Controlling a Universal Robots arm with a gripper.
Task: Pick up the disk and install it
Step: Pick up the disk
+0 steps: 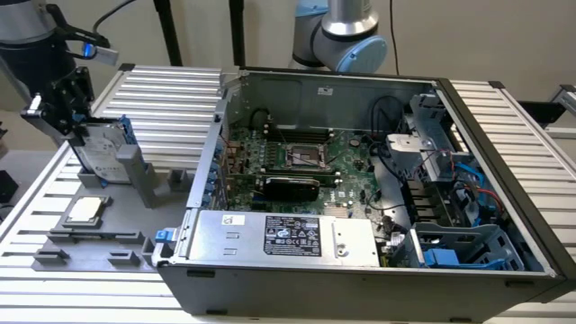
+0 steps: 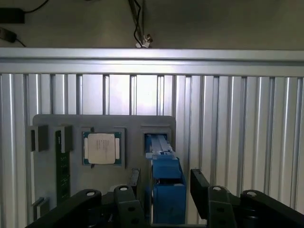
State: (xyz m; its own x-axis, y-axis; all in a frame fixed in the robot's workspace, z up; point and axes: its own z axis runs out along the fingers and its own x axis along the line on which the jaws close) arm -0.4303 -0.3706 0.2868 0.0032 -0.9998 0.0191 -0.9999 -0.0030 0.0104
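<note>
The disk [image 1: 101, 152] stands on edge in a slot of the grey fixture plate [image 1: 99, 237] at the exterior view's left, its white label facing out and a blue carrier bracket around it. My gripper [image 1: 77, 129] reaches down over its top edge. In the wrist view the disk's blue edge [image 2: 167, 190] runs between my two black fingers [image 2: 199, 186], with a narrow gap on each side. My gripper [image 2: 166, 184] is open around the disk.
The open computer case [image 1: 315, 75] lies in the middle, with a motherboard [image 1: 301, 158], a power supply [image 1: 283, 236] and a drive bay with blue caddies [image 1: 463, 251] at the exterior view's right. A square silver CPU chip [image 1: 85, 209] [image 2: 101, 148] sits on the fixture beside the disk. Ribbed aluminium table [image 1: 171, 94].
</note>
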